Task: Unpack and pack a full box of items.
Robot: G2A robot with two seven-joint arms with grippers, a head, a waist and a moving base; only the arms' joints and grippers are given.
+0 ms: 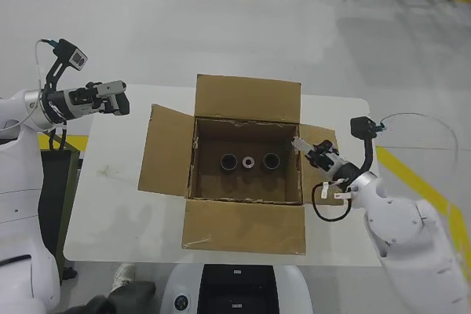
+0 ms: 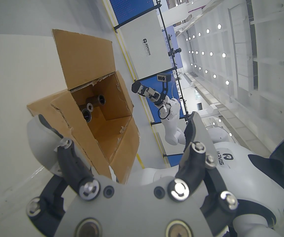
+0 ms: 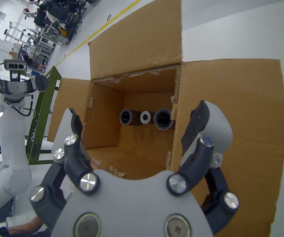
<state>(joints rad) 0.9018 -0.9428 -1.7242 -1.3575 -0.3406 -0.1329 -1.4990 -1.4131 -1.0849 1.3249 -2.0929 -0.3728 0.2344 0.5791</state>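
Box (image 1: 243, 228) is sitting open in the middle of the table (image 1: 110, 212), three cylinders (image 1: 250, 162) lying in a row on its floor. Right gripper (image 1: 300, 147) is hovering at its right rim, fingers spread and empty, apart from the cylinders. Left gripper (image 1: 124, 98) is hanging released over the table's far-left corner.

One open box (image 1: 247, 98) on one counter (image 1: 110, 204), three items inside the box: two dark tubes (image 1: 229, 162) and, between them, one small silver ring (image 1: 249, 163).
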